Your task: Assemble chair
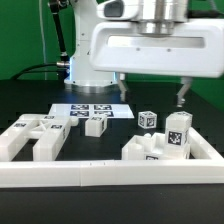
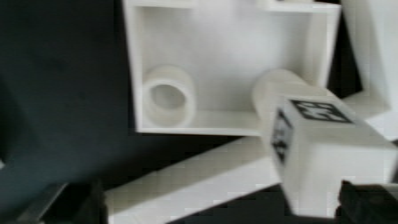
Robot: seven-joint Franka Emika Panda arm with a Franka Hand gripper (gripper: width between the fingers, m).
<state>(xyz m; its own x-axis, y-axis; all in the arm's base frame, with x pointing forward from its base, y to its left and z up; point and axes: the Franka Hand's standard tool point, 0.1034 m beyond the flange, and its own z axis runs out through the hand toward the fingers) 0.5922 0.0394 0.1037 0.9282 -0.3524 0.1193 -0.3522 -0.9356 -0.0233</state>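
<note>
Exterior view: the pincer (image 1: 151,97) hangs over the black counter (image 1: 110,140) with its two fingers well apart and nothing between them. One fingertip (image 1: 181,97) is right above the tagged post (image 1: 178,133). This post is a chair part and stands upright. A small tagged cube (image 1: 148,118) sits just beside the post, toward the exterior view's left. A low blocky piece (image 1: 145,152) lies at the post's foot. Further to that side are a second cube (image 1: 95,125) and a slotted flat piece (image 1: 35,137), both well apart from the post. The marker board (image 1: 88,109) lies behind them. The border rail (image 1: 110,176) runs in front of the post.

Wrist view: the tagged post (image 2: 311,135) is close under the camera. Beside it is a recessed panel (image 2: 222,55) with a round hole (image 2: 169,96). A white bar (image 2: 187,190) crosses near the post. Two dark, blurred fingers show at the frame edge, clear of the post
</note>
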